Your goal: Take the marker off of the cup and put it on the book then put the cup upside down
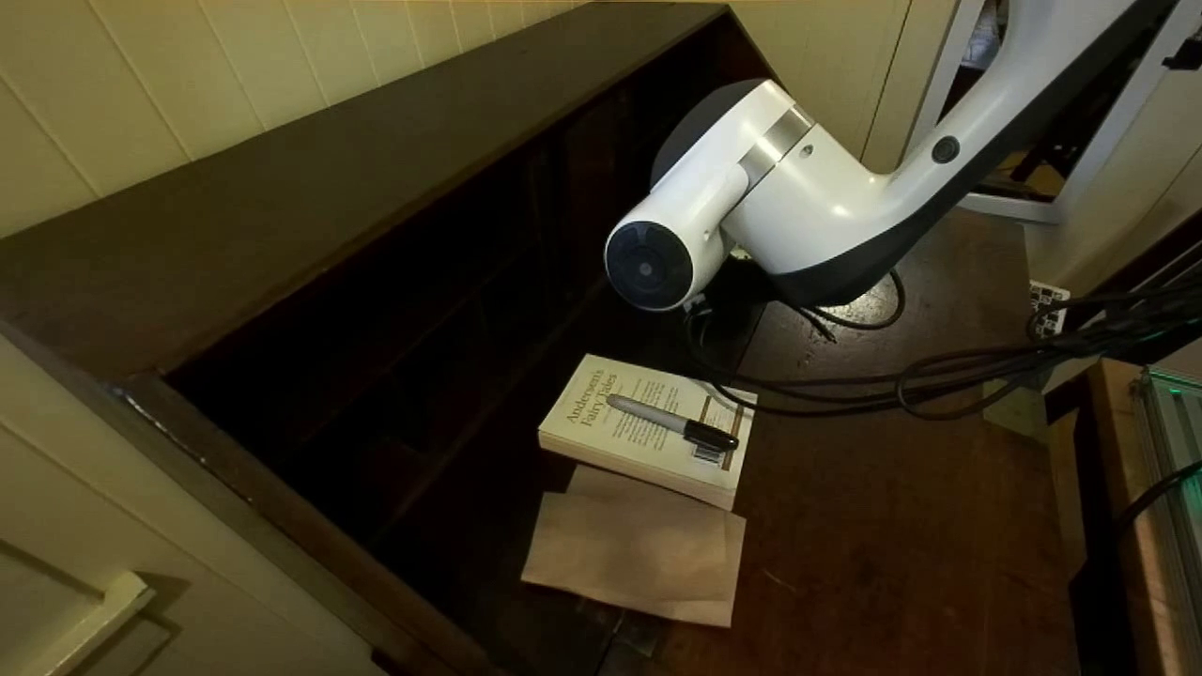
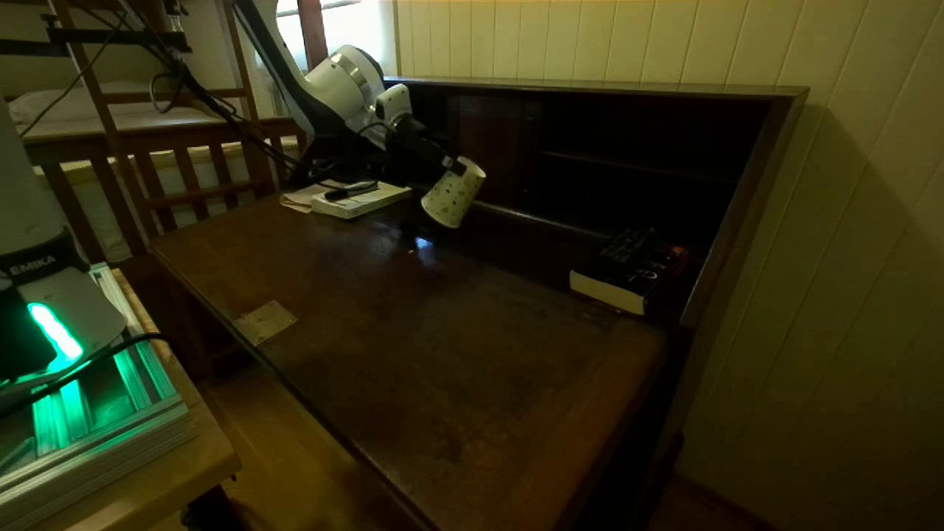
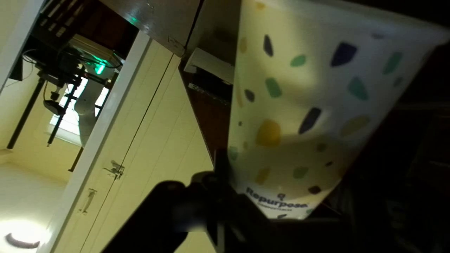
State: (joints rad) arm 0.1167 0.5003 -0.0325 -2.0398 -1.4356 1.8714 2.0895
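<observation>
The cup, white with coloured flecks, is in the air above the desk in an exterior view [image 2: 451, 198]. It is tilted, with its wider rim end lower. My gripper [image 2: 456, 167] is shut on the cup near its narrower end. In the wrist view the cup [image 3: 299, 105] fills the right side between the dark fingers [image 3: 286, 168], with the right finger lost in shadow. In the remaining exterior view, the arm hides both cup and gripper. The marker [image 1: 671, 422], grey with a black cap, lies on the white-covered book [image 1: 648, 457]. Both also show beside the arm [image 2: 352, 190].
A tan paper sheet [image 1: 639, 554] lies against the book's side. Black cables [image 1: 845, 406] hang over the desk by the book. A dark thick book [image 2: 627, 273] lies at the desk's far end. A dark shelf unit [image 2: 605, 88] runs along the back.
</observation>
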